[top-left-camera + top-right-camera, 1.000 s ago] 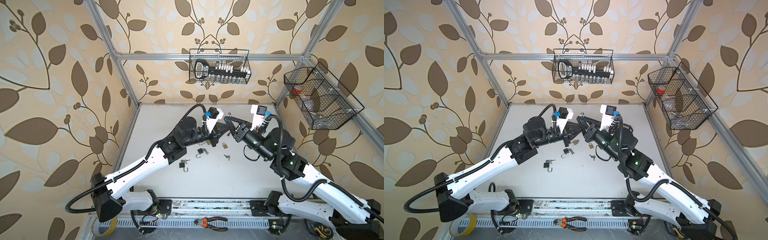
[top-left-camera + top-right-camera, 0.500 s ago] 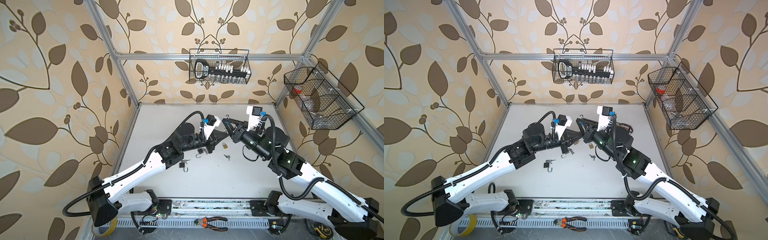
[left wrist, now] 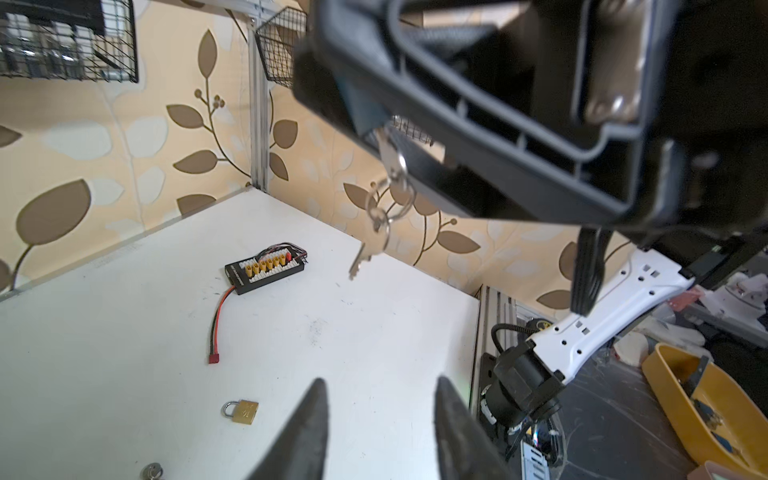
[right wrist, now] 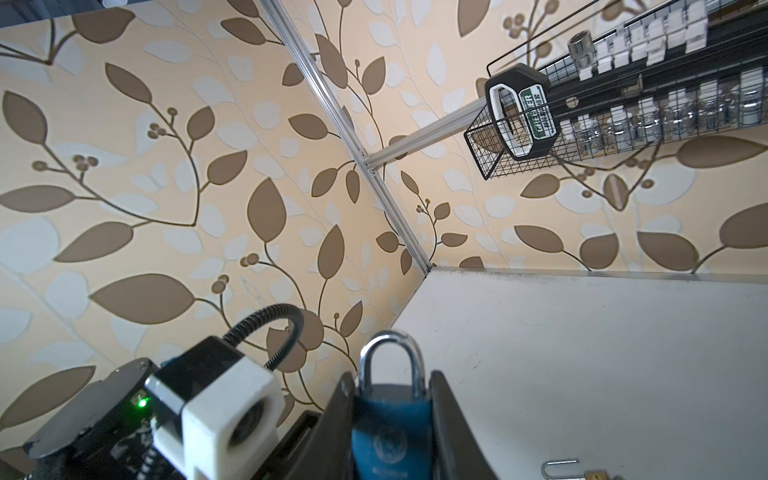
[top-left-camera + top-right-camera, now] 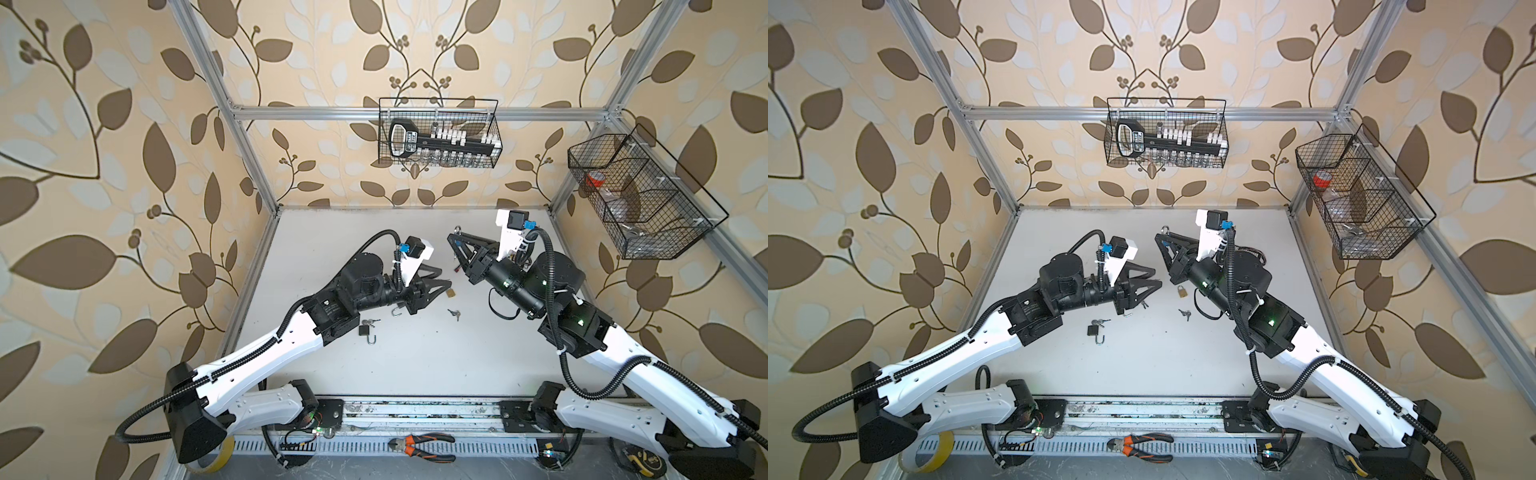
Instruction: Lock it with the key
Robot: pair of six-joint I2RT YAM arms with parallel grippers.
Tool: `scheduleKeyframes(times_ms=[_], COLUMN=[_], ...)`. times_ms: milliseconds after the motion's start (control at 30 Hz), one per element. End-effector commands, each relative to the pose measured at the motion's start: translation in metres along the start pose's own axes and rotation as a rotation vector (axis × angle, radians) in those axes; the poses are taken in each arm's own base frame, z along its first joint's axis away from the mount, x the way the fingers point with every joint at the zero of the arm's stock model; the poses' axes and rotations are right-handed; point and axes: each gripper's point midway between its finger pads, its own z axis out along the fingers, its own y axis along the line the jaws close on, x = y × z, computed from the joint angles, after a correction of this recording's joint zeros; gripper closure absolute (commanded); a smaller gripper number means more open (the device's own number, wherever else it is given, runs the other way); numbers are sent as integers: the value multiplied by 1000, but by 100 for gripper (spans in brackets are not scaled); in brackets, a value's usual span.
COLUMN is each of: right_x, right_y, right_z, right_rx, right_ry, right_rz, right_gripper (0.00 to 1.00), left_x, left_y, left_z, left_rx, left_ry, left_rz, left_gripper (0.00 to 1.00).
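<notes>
Left gripper [image 3: 380, 380] is spread apart, empty. Around 1 o'clock from it in both top views, a spare key [image 3: 369, 251] dangles off the key [image 3: 390, 153] stuck in the blue padlock [image 4: 392, 432], which the right gripper [image 4: 390, 376] clamps. I'd pinch that inserted key's head squarely, then twist slowly.

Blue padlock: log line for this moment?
right claw: shut on blue padlock | left claw: open, empty | keys: hanging from padlock, unheld

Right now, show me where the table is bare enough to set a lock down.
Bare: the table between the black padlock and the front rail, and the back-left corner. Crowded: the middle, around the brass padlock and keys.
</notes>
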Motion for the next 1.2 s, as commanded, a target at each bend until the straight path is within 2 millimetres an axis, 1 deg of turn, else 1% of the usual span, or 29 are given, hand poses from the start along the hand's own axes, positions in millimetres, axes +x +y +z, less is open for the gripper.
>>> scheduleKeyframes(times_ms=[0, 33, 133, 167, 233, 300, 333, 367, 500, 533, 667, 833, 867, 1167], right_x=[-16, -16, -11, -10, -7, 0, 4, 8, 24, 28, 45, 61, 63, 66], right_y=[14, 15, 24, 29, 30, 24, 21, 16, 10, 10, 12, 12, 12, 16], right_z=[-12, -13, -13, -15, -17, -20, -21, -22, -23, -22, -19, -13, -12, -11], right_rx=[-63, -68, -122, -147, -157, -143, -136, -120, -129, -144, -198, -233, -237, -252], right_ry=[-31, -30, -5, 4, 18, 36, 42, 44, 103, 123, 206, 276, 283, 272], right_rz=[-51, -51, -97, -144, -268, -405, -469, -531, -697, -729, -811, -842, -844, -848], right_gripper=[100, 100, 100, 100, 100, 100, 100, 100, 100, 100, 100, 100, 100, 100], left_x=[-38, -42, -51, -56, -65, -74, -77, -81, -84, -82, -80, -80, -78, -58], left_y=[-13, -15, -16, -15, -14, -12, -10, -10, -4, -2, -3, -7, -6, 9], left_z=[-16, -17, -20, -23, -31, -43, -48, -54, -66, -66, -60, -47, -43, -23], left_rx=[11, 16, 15, 2, -22, -57, -73, -84, -149, -161, -157, -122, -124, -182], left_ry=[-108, -123, -145, -158, -191, -225, -238, -251, -242, -228, -176, -139, -125, -22], left_rz=[12, 13, -2, -17, -50, -98, -121, -143, -222, -233, -260, -276, -279, -333], left_gripper=[37, 33, 33, 34, 32, 28, 28, 28, 29, 29, 35, 40, 42, 46])
